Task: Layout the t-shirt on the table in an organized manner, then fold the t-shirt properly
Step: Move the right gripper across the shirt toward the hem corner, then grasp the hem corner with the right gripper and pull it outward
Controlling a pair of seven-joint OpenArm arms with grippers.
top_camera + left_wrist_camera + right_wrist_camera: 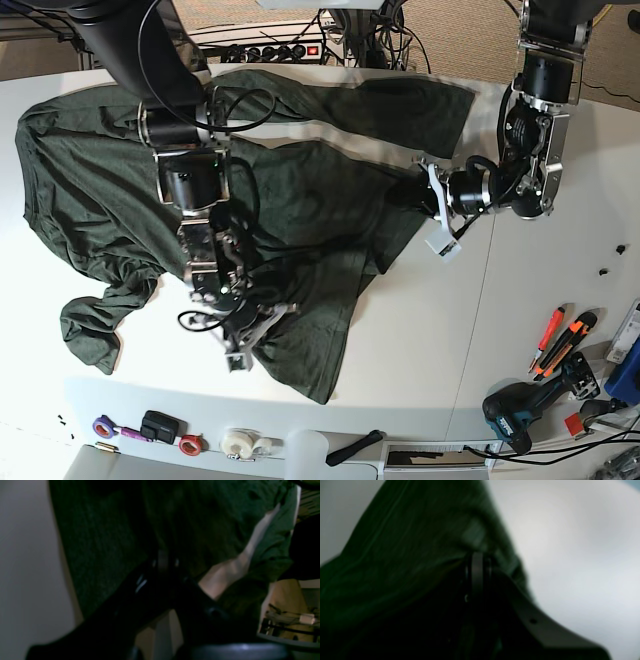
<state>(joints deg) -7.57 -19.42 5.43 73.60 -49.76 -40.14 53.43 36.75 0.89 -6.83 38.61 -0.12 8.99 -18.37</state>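
Across the tabletop (pixel 520 300), we are pinching the t-shirt (pixel 90 200) in both claws, right claw (pixel 240 345) apparently gripping the hem, left claw (pixel 432 200) opposite.

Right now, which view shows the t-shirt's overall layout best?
The base view: the whole t-shirt lies rumpled across the table. Both wrist views show dark, blurred green fabric close to the camera.

Probably a workshop (drill (pixel 520 412), cutters (pixel 548 340), tape rolls (pixel 240 441))
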